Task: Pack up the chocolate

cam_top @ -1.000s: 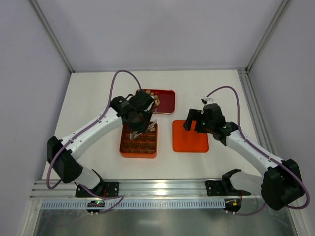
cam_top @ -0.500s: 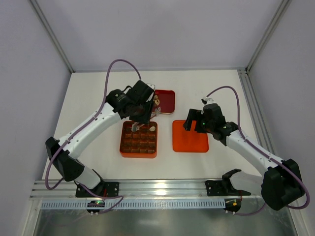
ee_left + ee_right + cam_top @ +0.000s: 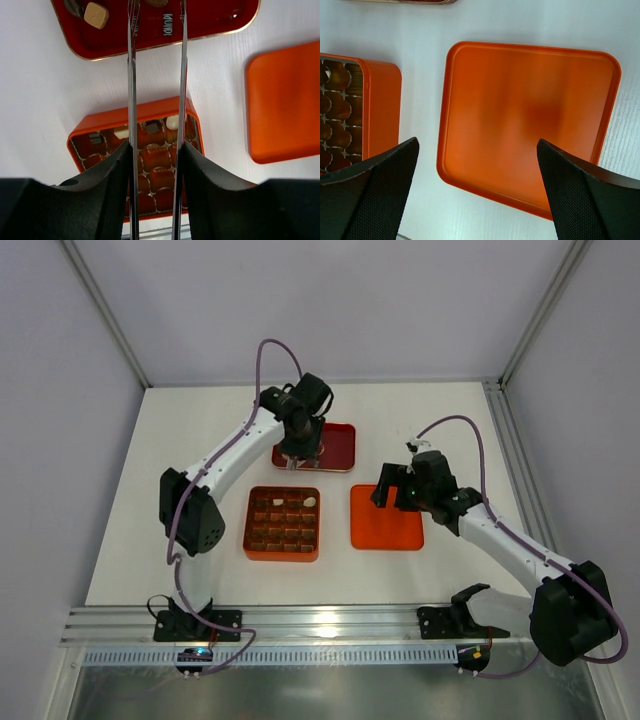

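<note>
Two cream pieces of chocolate (image 3: 172, 121) sit in the far cells of the box (image 3: 282, 552), with darker ones beside them. More lies loose in the red tray (image 3: 340, 445) beyond, a tan cube among it. Left gripper (image 3: 157, 10) hangs over that tray, its thin fingers (image 3: 132, 75) narrowly apart, nothing clamped between them. Right gripper (image 3: 477, 145) hovers over the lid (image 3: 530, 110) — fingers spread wide, holding nothing. Box and lid lie side by side on the table (image 3: 200, 440), not touching.
</note>
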